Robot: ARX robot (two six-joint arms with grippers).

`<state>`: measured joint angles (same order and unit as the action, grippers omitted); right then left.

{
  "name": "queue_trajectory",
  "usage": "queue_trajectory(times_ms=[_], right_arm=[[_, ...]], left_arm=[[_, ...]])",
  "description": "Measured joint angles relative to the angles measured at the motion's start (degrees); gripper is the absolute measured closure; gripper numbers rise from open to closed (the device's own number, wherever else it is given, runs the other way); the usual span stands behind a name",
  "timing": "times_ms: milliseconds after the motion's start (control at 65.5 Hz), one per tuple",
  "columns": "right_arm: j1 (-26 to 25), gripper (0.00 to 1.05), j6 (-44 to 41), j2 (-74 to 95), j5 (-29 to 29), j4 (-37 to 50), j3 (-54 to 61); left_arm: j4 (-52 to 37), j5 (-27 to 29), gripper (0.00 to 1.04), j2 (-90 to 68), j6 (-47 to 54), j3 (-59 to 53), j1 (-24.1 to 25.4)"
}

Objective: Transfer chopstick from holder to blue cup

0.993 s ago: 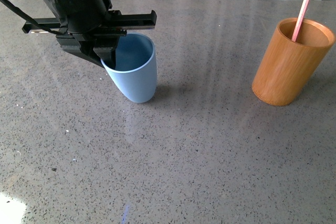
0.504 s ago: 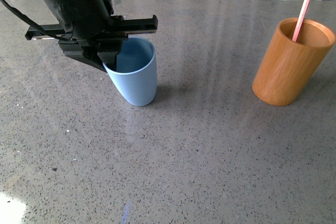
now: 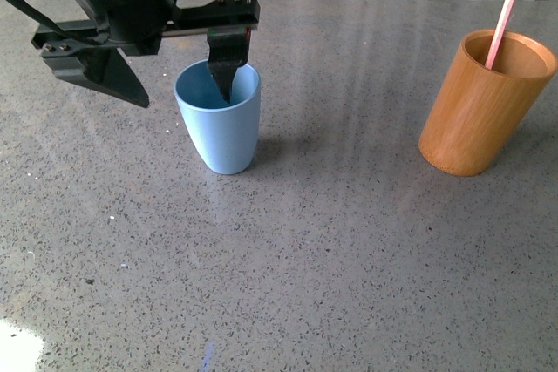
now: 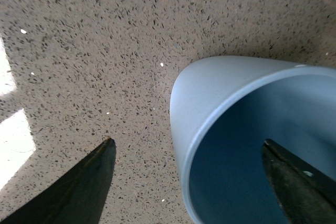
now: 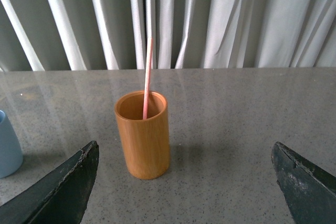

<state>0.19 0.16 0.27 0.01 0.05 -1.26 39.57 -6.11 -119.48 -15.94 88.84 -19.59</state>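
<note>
The blue cup point(image 3: 220, 126) stands upright on the grey table at the left. My left gripper point(image 3: 179, 84) is open over its rim: one finger point(image 3: 225, 63) hangs above the cup's mouth, the other point(image 3: 118, 80) is outside it on the left. The left wrist view shows the cup's wall point(image 4: 215, 98) between the open fingers of the left gripper point(image 4: 187, 141). The orange-brown holder point(image 3: 478, 106) stands at the right with one pink chopstick point(image 3: 506, 10) leaning in it. My right gripper point(image 5: 185, 144) is open and empty, facing the holder point(image 5: 144, 140) and chopstick point(image 5: 147, 77) from a distance.
The speckled grey tabletop point(image 3: 331, 250) stretches between cup and holder. White curtains point(image 5: 220, 19) hang behind the table's far edge. The blue cup also shows at the edge of the right wrist view point(image 5: 8, 145).
The blue cup was tilted in my left gripper's grip; now it stands upright. The left gripper has opened and lifted slightly. Holder and chopstick have not moved.
</note>
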Motion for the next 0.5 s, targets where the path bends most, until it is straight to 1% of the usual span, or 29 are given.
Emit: queue_trajectory(times_ms=[31, 92, 153, 260, 351, 504], right_arm=[[0.00, 0.09, 0.00, 0.00, 0.00, 0.00, -0.02], [0.00, 0.09, 0.00, 0.00, 0.00, 0.00, -0.02], [0.00, 0.09, 0.00, 0.00, 0.00, 0.00, -0.02], [0.00, 0.09, 0.00, 0.00, 0.00, 0.00, -0.02], [0.00, 0.09, 0.00, 0.00, 0.00, 0.00, -0.02], [0.00, 0.09, 0.00, 0.00, 0.00, 0.00, -0.02]], left_arm=[[-0.11, -0.02, 0.07, 0.63, 0.20, -0.24, 0.15], [-0.48, -0.33, 0.10, 2.21, 0.22, -0.98, 0.48], [-1.01, -0.98, 0.09, 3.87, 0.24, -1.90, 0.83], [-3.39, -3.72, 0.09, 8.85, -0.07, -5.31, 2.19], [-7.48, -4.55, 0.09, 13.79, -1.11, -9.40, 3.87], [-16.74, -2.95, 0.09, 20.98, -2.58, -15.91, 7.10]])
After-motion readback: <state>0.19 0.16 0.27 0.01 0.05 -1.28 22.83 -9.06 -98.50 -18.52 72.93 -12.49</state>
